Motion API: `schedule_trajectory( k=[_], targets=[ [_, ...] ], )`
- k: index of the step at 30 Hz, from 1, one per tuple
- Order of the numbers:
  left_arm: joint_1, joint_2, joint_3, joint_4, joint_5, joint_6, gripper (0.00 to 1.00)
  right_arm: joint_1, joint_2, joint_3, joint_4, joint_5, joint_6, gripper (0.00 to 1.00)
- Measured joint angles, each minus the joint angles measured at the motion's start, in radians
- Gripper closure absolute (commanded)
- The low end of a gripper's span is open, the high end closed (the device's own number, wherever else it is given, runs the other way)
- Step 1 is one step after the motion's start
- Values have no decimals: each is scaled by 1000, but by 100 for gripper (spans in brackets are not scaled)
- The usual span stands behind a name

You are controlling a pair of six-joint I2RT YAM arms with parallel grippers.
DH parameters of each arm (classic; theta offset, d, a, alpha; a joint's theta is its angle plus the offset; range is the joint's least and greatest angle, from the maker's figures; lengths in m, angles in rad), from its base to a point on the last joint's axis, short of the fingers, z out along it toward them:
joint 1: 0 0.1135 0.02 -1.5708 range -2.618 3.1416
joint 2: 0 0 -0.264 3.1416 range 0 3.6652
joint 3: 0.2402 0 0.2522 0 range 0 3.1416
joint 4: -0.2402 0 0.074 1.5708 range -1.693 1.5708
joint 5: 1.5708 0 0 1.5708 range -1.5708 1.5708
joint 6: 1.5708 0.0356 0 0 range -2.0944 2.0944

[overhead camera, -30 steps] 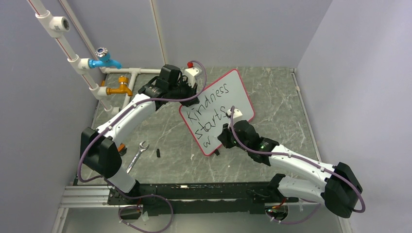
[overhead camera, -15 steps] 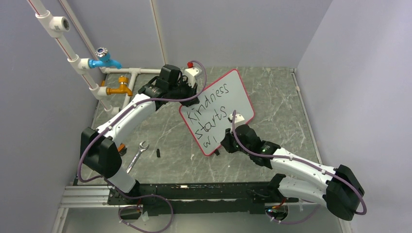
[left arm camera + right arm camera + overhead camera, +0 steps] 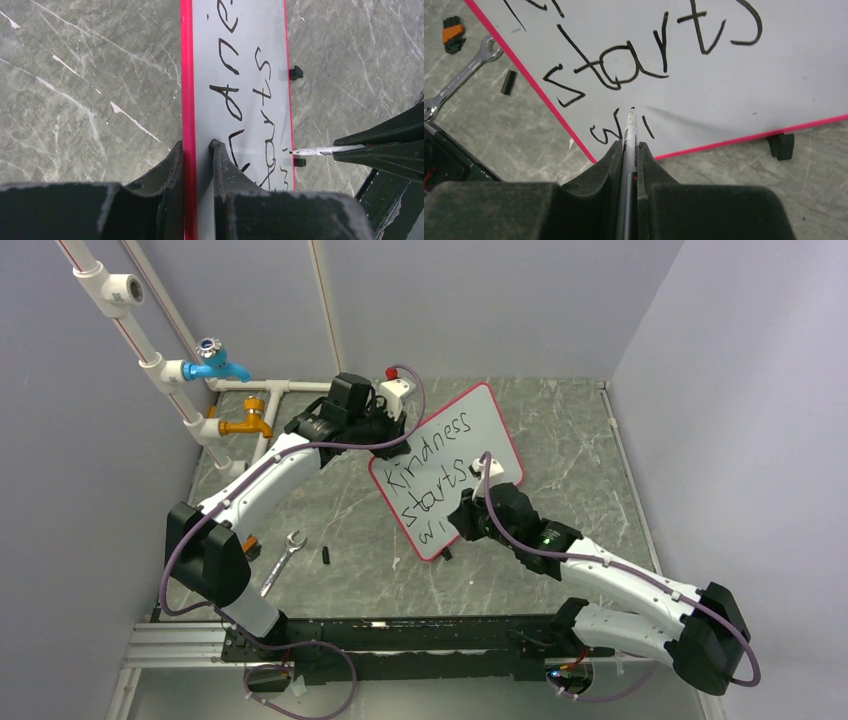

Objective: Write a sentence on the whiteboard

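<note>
Our left tool [image 3: 197, 149] pinched the whiteboard's [image 3: 250, 30] edge, steadying it on the counter [image 3: 90, 75]; our right tool [image 3: 629, 146] pinched the marker [image 3: 630, 125], tip beside "wi" in the sentence [image 3: 624, 70]. We judged light, even strokes best.

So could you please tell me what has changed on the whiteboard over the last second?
The right gripper, shut on the marker, dipped toward the near rim of the whiteboard and came back, adding a short stroke after the "w" of the sentence. The left gripper stayed clamped on the whiteboard's rim; whiteboard and wrench did not move.
</note>
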Motion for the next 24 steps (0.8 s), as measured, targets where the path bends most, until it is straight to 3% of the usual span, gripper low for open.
schedule_trajectory(
  k=[10,24],
  targets=[
    [0,0,0,0,0,1,100,0,102,41,34,-6,-7,100],
    [2,0,0,-3,0,1,100,0,86,12,37,6,-5,100]
  ],
)
